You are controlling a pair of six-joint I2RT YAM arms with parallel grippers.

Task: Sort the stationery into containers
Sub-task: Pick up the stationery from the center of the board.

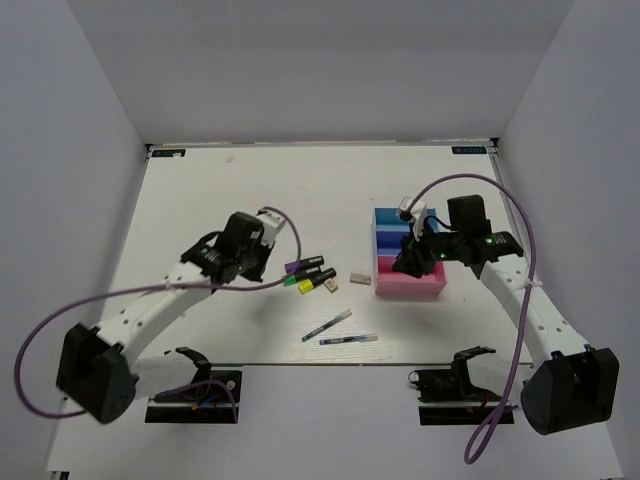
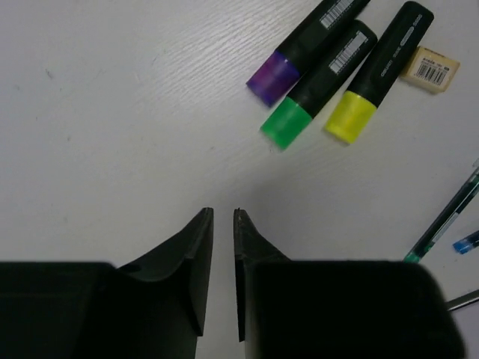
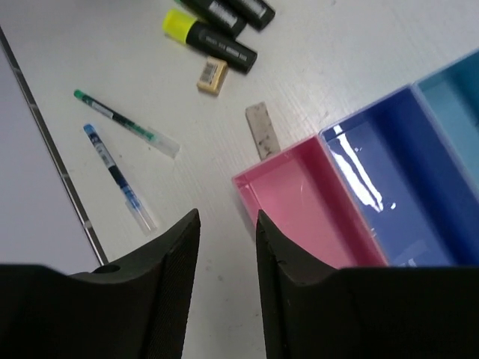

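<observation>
Three black highlighters lie side by side mid-table, purple (image 1: pixel 299 267), green (image 1: pixel 312 274) and yellow (image 1: pixel 306 284). A barcoded eraser (image 1: pixel 328 286) and a grey eraser (image 1: pixel 359 279) lie right of them. A greenish pen (image 1: pixel 327 326) and a blue pen (image 1: pixel 348 339) lie nearer me. The organiser (image 1: pixel 384 232) has light blue, darker blue and pink bins, all empty as far as they show. My left gripper (image 1: pixel 268 268) is left of the highlighters, nearly shut and empty. My right gripper (image 1: pixel 406 266) hovers over the pink bin's left rim (image 3: pixel 247 188), jaws apart and empty.
White walls enclose the table on the left, back and right. In the left wrist view the purple (image 2: pixel 299 45), green (image 2: pixel 322 75) and yellow (image 2: pixel 382 67) highlighters lie ahead to the right. In the right wrist view the grey eraser (image 3: pixel 263 130) lies just beyond the pink bin.
</observation>
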